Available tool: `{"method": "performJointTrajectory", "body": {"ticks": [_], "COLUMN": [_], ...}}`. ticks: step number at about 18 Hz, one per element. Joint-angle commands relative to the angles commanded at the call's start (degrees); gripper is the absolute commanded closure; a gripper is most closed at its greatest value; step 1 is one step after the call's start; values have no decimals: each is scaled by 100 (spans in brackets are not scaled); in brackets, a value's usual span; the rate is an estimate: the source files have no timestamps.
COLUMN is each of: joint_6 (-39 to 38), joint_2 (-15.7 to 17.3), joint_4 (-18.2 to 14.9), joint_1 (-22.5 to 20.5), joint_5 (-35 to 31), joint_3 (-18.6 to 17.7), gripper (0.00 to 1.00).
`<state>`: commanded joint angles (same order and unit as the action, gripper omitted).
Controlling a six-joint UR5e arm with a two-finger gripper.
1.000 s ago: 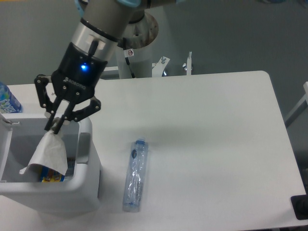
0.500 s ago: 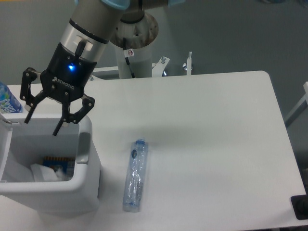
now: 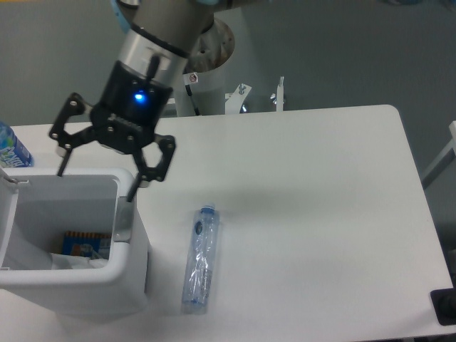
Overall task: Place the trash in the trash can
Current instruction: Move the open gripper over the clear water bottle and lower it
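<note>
Claw (image 3: 96, 182), fingers spread and empty, hovers over the can (image 3: 128, 285) rim; the bag (image 3: 71, 262) lies inside, below it. The bottle (image 3: 200, 258) lies on the counter (image 3: 306, 214), right and below: probably light, slick, crushable; best gripped mid-body, across its width.

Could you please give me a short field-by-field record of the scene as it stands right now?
gripper: open, empty, above the trash can's back rim
trash can: lid open, front left of table
paper bag: inside the trash can, beside a blue packet
water bottle: lying on the table, right of the trash can
left to do: water bottle
</note>
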<state>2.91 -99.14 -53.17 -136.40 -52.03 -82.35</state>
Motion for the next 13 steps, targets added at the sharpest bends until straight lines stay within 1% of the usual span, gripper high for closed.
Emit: {"method": "performJointTrajectory", "body": {"ticks": [2,4,7,8,10,13], "joint_6": [51,78,122,244,586,886], "joint_2": [-35,-114,-316,-377,-579,-887], "joint_4": [0,9,9,0,-17,-26], "joint_1": [-141,-273,-282,-291,-300,-379], "joint_5": [-53,-280,-912,-1071,-1230,-1502], "joint_3": [-26,0,-9,-17,-26,-61], "gripper": [0,0,0,0,0,0]}}
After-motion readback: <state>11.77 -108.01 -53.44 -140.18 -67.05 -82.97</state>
